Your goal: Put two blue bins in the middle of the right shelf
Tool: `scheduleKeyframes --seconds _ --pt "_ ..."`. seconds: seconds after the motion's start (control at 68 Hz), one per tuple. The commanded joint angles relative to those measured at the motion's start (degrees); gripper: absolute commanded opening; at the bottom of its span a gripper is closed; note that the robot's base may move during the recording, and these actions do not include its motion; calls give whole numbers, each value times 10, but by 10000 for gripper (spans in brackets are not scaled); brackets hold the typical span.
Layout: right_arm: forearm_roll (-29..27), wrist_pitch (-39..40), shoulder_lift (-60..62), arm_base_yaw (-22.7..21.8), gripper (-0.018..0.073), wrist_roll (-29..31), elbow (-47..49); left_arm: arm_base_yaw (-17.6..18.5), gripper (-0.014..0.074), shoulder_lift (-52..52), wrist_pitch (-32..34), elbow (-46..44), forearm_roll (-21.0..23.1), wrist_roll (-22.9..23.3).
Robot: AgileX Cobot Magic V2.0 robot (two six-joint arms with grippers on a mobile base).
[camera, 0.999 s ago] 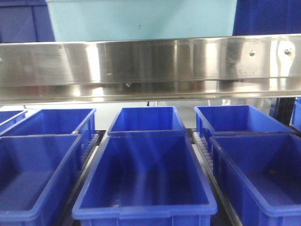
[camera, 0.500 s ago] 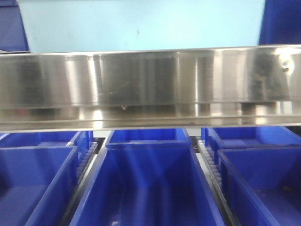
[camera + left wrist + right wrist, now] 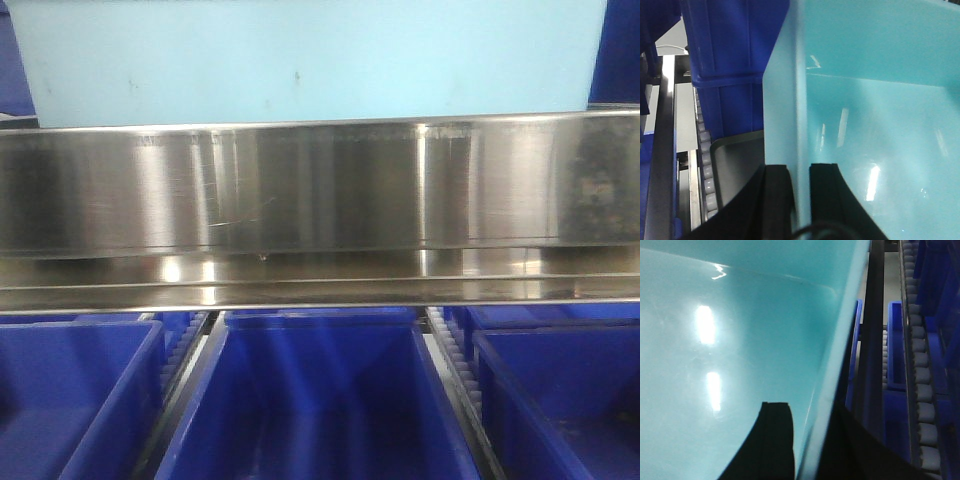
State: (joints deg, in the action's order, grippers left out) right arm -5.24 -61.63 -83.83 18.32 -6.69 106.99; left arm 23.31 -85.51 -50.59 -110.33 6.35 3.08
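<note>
A light blue bin fills the top of the front view, above a steel shelf rail. In the left wrist view my left gripper is shut on the left wall of this bin, one black finger outside and one inside. Seen from the right wrist, my right gripper is shut on the bin's right wall in the same way. Dark blue bins sit in a row below the rail.
More dark blue bins stand at lower left and lower right. A dark blue bin is close beside the left wall. Roller tracks and dark blue bins run along the right side.
The steel rail has dropped lower in the front view and the light blue bin now takes up more of the top. The back row of dark blue bins has gone behind the rail.
</note>
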Motion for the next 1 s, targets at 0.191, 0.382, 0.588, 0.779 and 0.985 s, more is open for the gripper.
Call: scheduleKeyframes --seconds 0.191,0.382,0.588,0.779,0.985 --pt "18 8 4 -5 -151 11 4 -2 -111 11 37 -10 9 5" --pt "18 8 4 -5 -151 11 4 -2 -111 11 37 -10 9 5" --pt "18 8 4 -5 -151 11 4 -2 -111 11 37 -10 9 5" --pt "18 8 4 -5 -151 11 4 -2 -111 11 37 -10 9 5" --pt "18 8 4 -5 -151 11 4 -2 -111 11 37 -10 9 5"
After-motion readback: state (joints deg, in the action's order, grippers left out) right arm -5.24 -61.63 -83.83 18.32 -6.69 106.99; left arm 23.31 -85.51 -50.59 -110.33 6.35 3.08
